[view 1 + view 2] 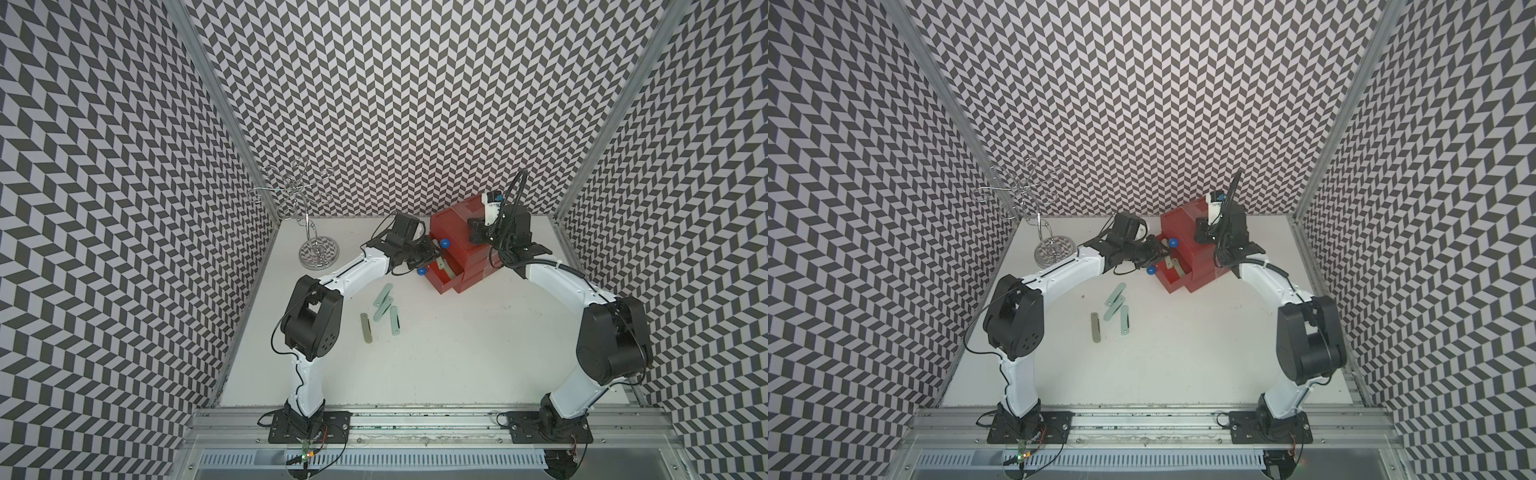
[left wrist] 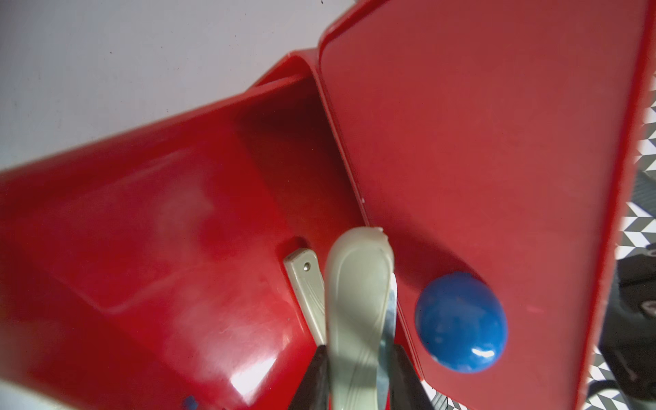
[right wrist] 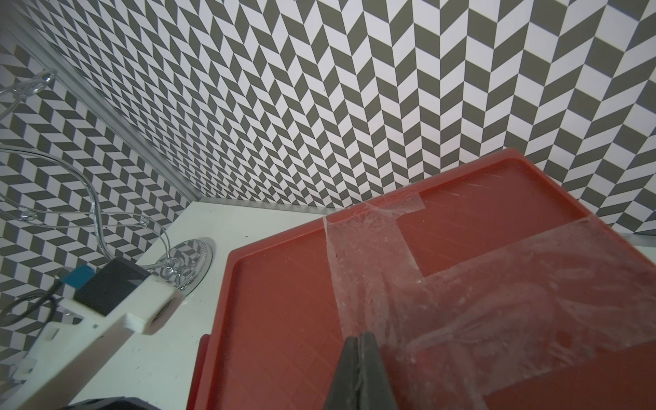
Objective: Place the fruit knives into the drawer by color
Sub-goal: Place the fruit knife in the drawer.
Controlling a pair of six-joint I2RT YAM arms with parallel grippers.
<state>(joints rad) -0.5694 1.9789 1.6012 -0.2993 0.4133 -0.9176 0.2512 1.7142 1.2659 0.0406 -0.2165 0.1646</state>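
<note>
We are looking at bright, even light coming from above in both top views, leaving only faint, soft shadows on the white table (image 1: 457, 365); the chevron walls (image 1: 104, 208) are bowing toward the edges. In the left wrist view, glare is sitting on the blue knob (image 2: 461, 323) and red drawer (image 2: 248, 378), and the close grey-olive knife (image 2: 355, 312) is blurring

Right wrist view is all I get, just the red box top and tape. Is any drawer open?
Observer: Yes, one drawer stands pulled out.
Operator: What is the left arm doing?
Observer: The left tool grips an olive knife over that drawer.
Operator: What's on the table?
Observer: Three mint knives and a loose olive knife lie on the table.
</note>
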